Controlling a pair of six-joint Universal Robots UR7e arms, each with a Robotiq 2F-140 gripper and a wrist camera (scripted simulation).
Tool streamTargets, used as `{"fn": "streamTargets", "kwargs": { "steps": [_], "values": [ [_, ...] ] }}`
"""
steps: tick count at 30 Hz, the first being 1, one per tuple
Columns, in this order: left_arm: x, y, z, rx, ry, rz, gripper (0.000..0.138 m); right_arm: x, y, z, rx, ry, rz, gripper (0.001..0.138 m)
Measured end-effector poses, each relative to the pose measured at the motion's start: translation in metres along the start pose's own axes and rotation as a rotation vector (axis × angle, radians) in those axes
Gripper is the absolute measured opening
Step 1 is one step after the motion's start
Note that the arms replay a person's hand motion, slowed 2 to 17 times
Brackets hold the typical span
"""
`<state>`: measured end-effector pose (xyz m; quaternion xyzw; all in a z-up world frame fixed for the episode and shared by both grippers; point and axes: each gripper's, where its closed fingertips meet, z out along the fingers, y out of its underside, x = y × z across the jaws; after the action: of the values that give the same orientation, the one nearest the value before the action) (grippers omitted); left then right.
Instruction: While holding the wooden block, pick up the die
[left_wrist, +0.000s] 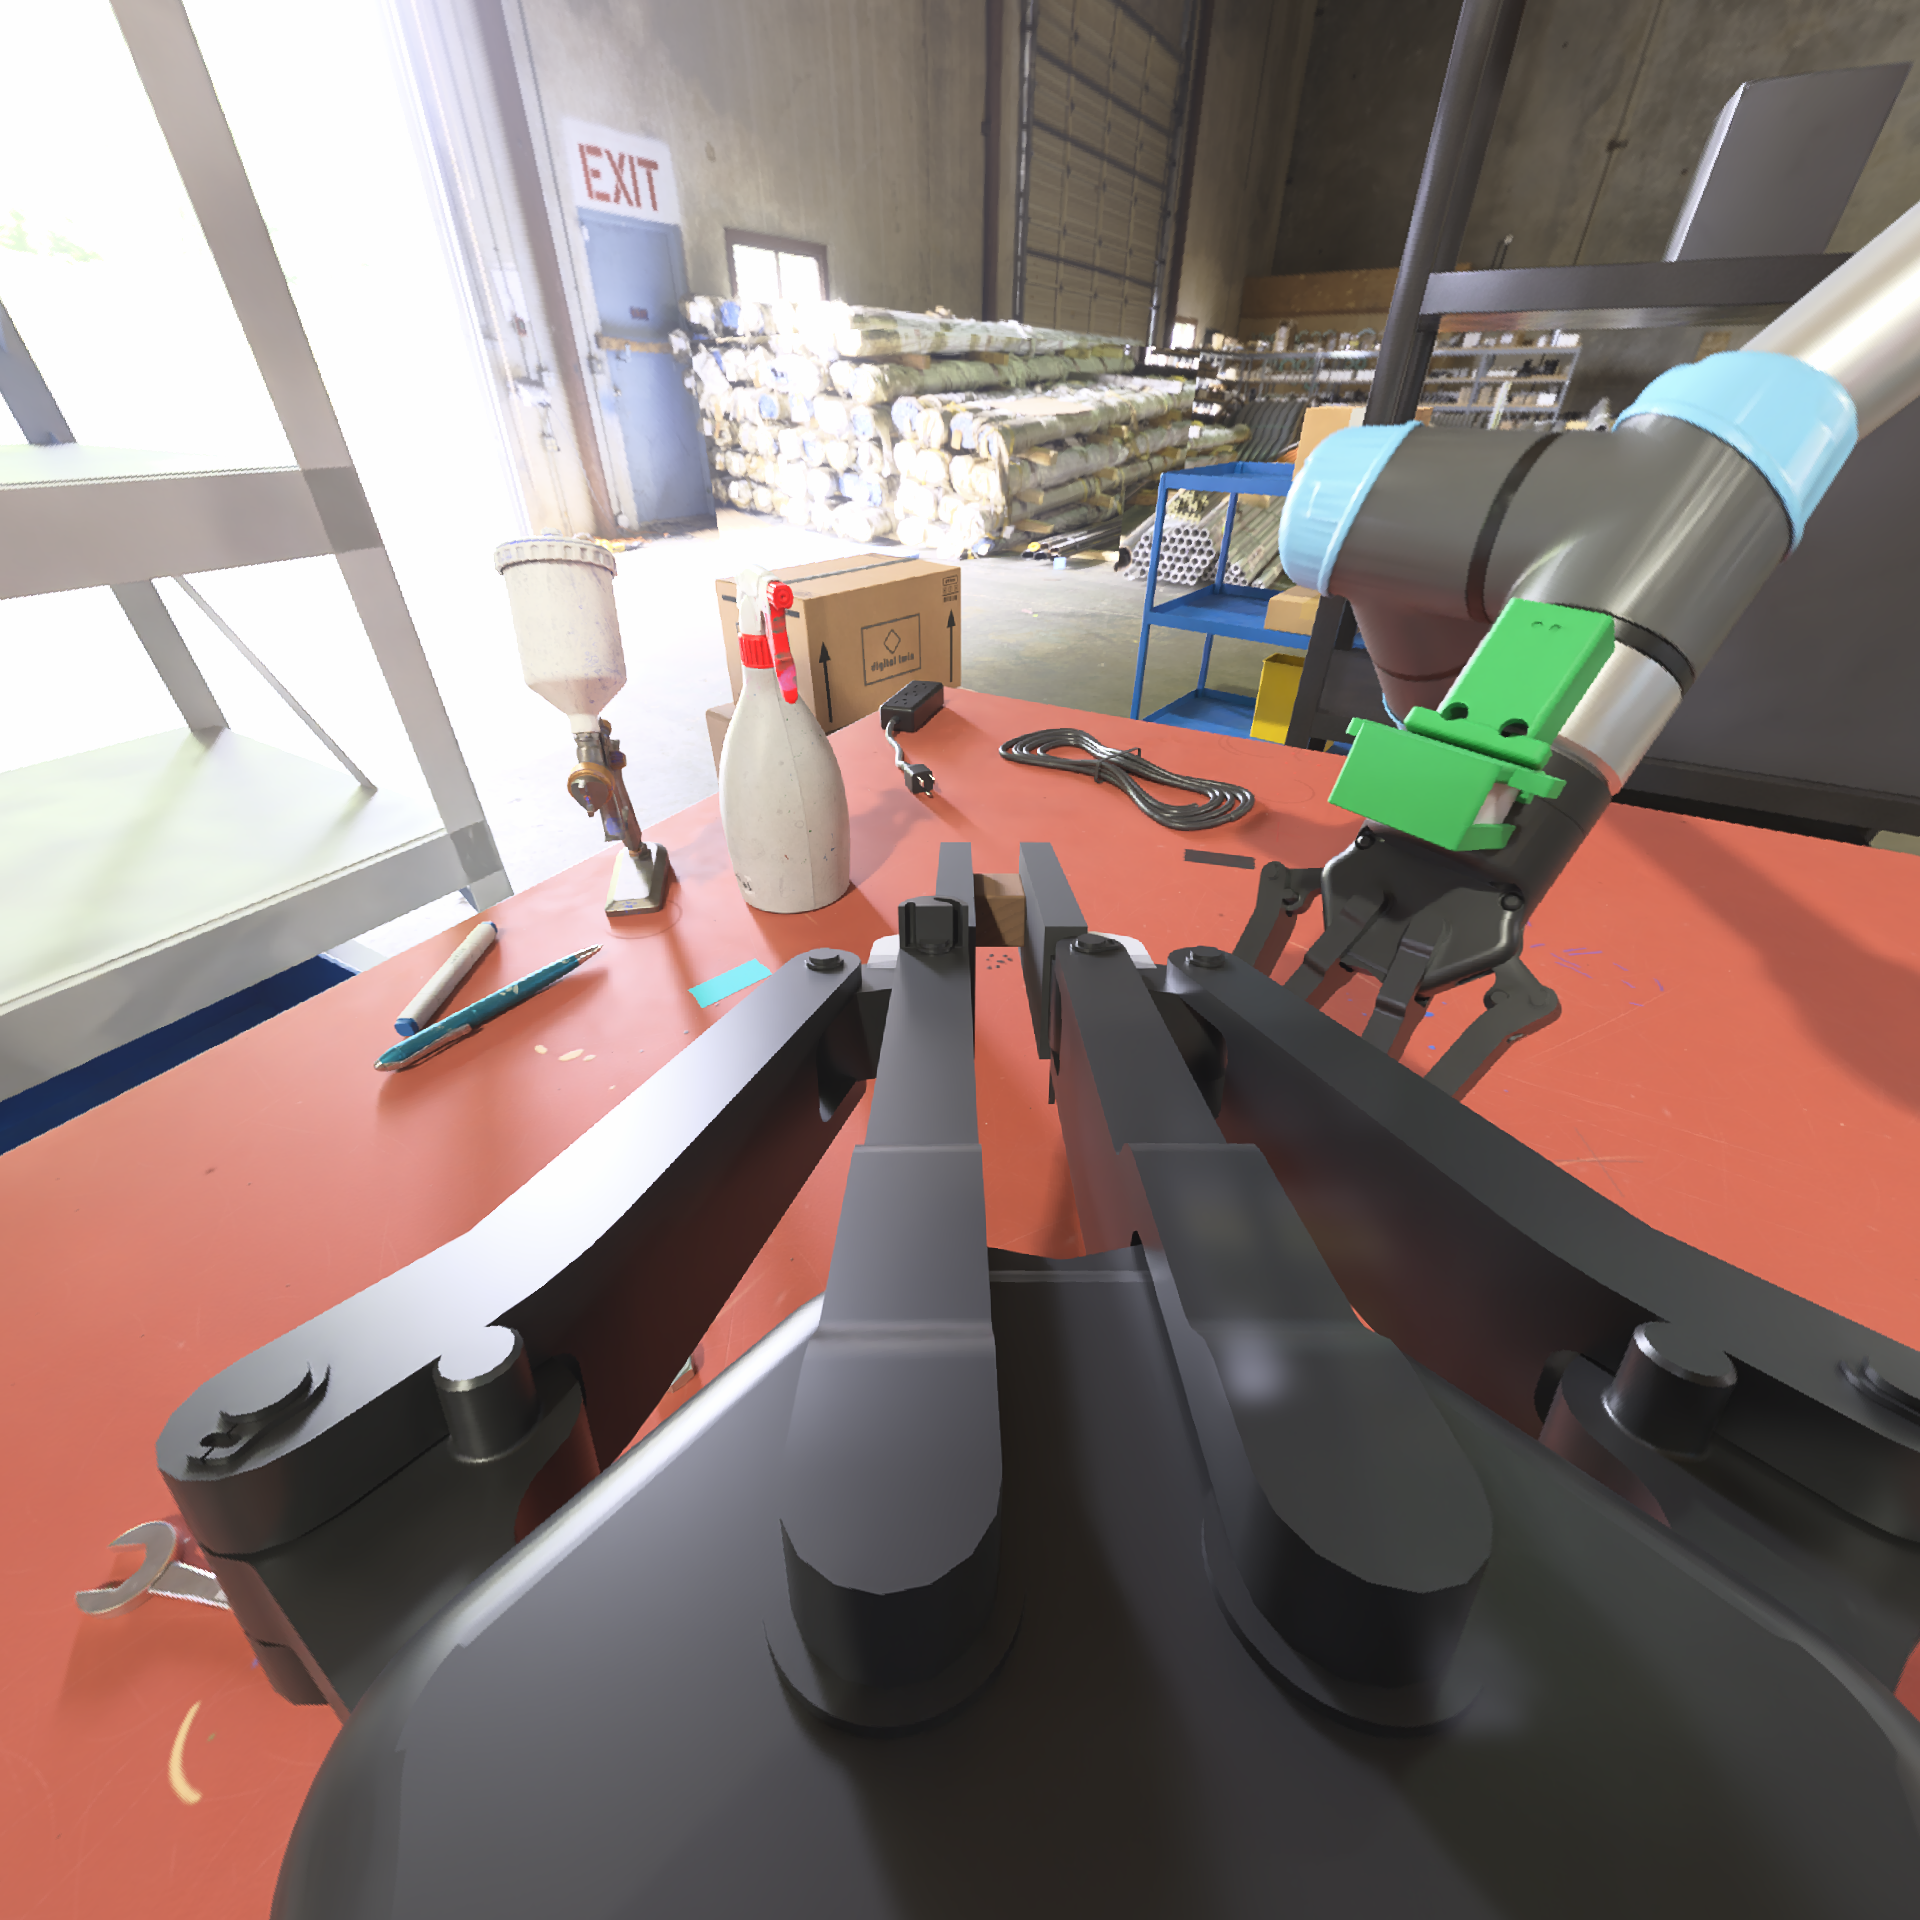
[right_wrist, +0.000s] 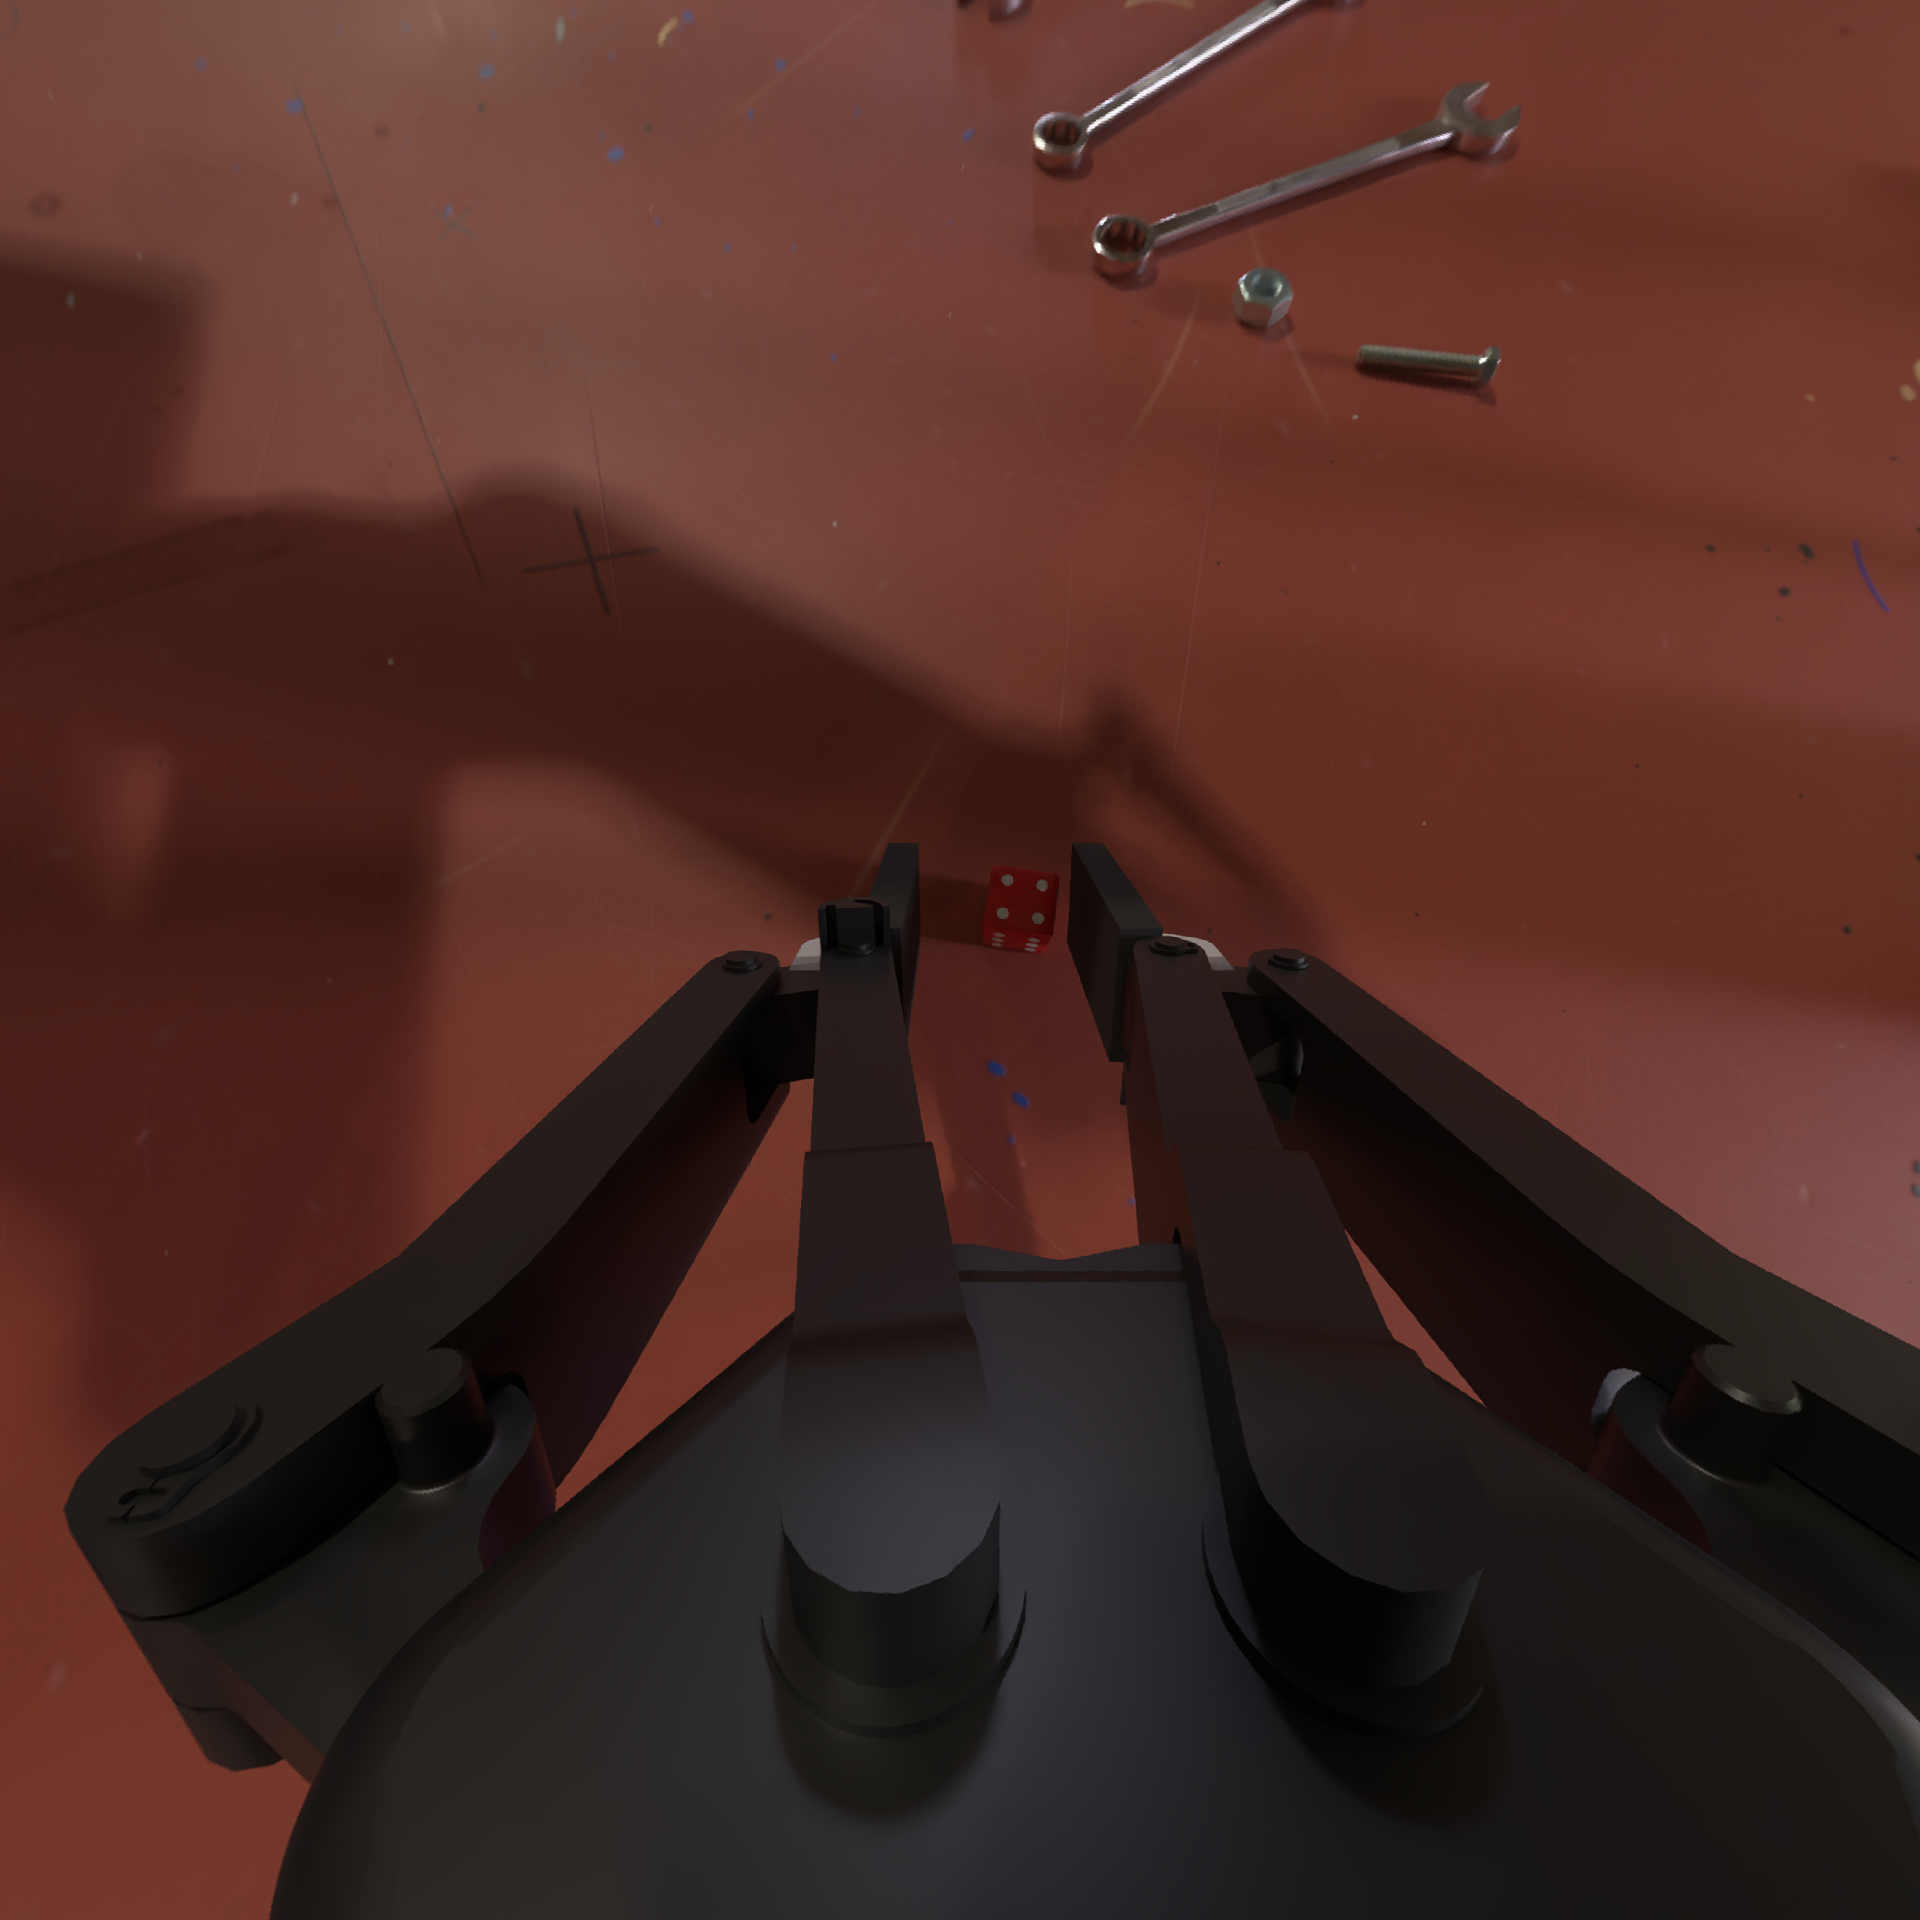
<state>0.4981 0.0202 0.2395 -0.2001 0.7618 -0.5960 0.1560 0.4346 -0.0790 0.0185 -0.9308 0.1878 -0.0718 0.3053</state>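
My left gripper (left_wrist: 1000, 883) is shut on a small wooden block (left_wrist: 1000, 912) and holds it above the red table (left_wrist: 312, 1195). In the right wrist view a red die (right_wrist: 1020, 909) with white pips lies on the table (right_wrist: 727, 416) between the pads of my right gripper (right_wrist: 994, 894). The jaws stand open, with a gap on each side of the die, which sits nearer the right pad. The right gripper also shows in the left wrist view (left_wrist: 1392, 1029), pointing down at the table under a green camera mount (left_wrist: 1455, 727); the die is hidden there.
A white spray bottle (left_wrist: 781, 790), a paint spray gun (left_wrist: 582, 707), a marker (left_wrist: 447, 977) and a pen (left_wrist: 488, 1008) lie left of the block. A coiled cable (left_wrist: 1127, 790), a power adapter (left_wrist: 912, 707) and a cardboard box (left_wrist: 862, 634) are behind. Two wrenches (right_wrist: 1299, 177), a nut (right_wrist: 1262, 298) and a bolt (right_wrist: 1429, 362) lie beyond the die.
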Motion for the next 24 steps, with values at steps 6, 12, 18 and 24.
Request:
{"fn": "streamTargets", "kwargs": {
  "steps": [6,12,18,24],
  "values": [
    [0.003,-0.002,-0.001,0.009,0.004,-0.002,0.012,0.004,-0.002,0.003,0.095,0.045,0.081,0.034],
    [0.006,-0.004,-0.001,0.009,0.000,0.009,0.012,0.005,-0.006,0.004,0.158,0.081,0.091,0.022],
    [0.008,-0.005,-0.003,0.011,-0.004,0.018,0.012,0.008,-0.004,0.003,0.148,0.087,0.122,0.018],
    [0.007,-0.004,-0.003,0.006,-0.011,0.019,0.012,0.013,-0.006,0.002,0.171,0.092,0.151,0.018]
  ]
}}
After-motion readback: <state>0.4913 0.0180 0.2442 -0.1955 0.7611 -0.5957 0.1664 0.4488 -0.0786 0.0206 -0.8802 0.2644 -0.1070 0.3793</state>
